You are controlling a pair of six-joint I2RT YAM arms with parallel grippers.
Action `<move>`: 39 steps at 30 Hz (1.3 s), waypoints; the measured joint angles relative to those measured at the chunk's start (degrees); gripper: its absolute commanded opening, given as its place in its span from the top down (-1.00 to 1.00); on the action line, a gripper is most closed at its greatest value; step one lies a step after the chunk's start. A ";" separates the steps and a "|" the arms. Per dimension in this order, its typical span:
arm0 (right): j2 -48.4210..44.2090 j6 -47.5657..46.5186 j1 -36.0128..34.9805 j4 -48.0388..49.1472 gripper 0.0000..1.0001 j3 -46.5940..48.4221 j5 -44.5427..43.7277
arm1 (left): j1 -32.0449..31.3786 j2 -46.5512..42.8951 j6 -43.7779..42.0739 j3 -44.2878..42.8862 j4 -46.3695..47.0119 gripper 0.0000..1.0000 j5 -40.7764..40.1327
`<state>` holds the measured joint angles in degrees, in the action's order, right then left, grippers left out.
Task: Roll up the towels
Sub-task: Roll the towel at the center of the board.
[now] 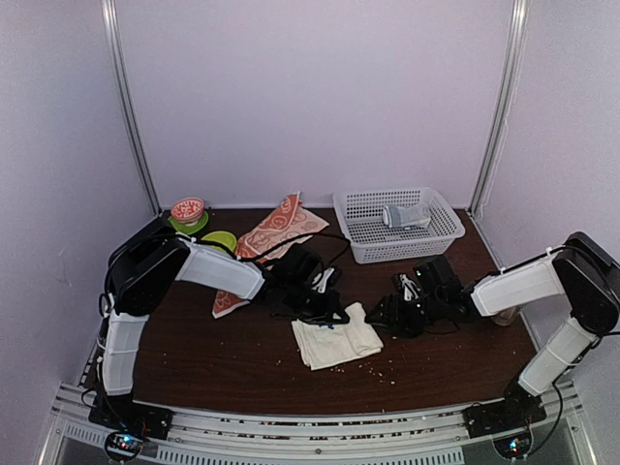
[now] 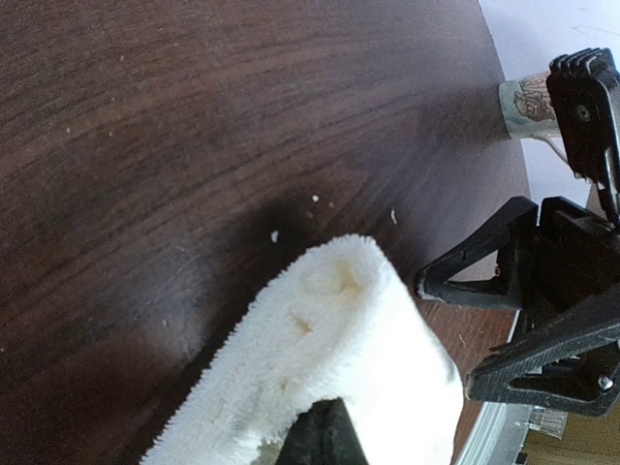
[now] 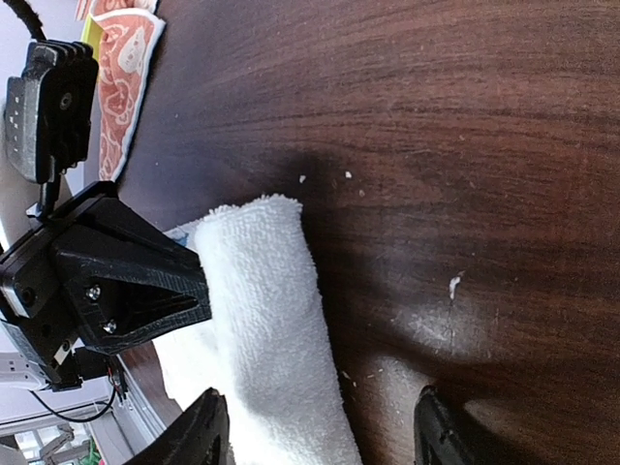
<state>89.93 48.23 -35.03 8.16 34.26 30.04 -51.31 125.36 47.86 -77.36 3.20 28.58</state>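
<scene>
**Cream-white towel** (image 1: 336, 336): it lies at the front centre of the table (image 1: 194, 354), with one edge turned over into a thick fold. The left gripper (image 1: 325, 312), pressed together, pinches that fold. The right gripper (image 3: 320, 436) stands spread astride it, gripping nothing. We judge that a tight roll needs both ends turned evenly with the cloth taut. The orange-red towel (image 1: 276, 232) lies flat behind the left arm. The white basket (image 1: 441, 208), holding a grey bundle (image 1: 405, 216), stands well apart. The two grippers sit close together and may collide.

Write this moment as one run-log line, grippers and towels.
left gripper: shut on white towel | right gripper: open, astride it | orange towel: unrolled
</scene>
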 measured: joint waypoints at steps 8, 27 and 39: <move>-0.11 0.20 -2.56 -0.87 -0.08 -0.76 3.41 | 0.00 0.00 0.00 0.00 -0.02 1.00 -0.04; -8.15 2.49 -3.82 -15.45 -0.30 -0.31 -0.26 | 0.00 0.00 0.02 0.20 0.26 1.00 -0.04; 2.69 1.77 -2.67 -5.79 -0.22 4.68 3.10 | 0.00 0.00 0.00 0.22 0.26 1.00 -0.04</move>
<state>92.62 50.00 -37.69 2.37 38.94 33.15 -51.31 125.36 47.86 -77.14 3.46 28.53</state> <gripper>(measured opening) 0.646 0.005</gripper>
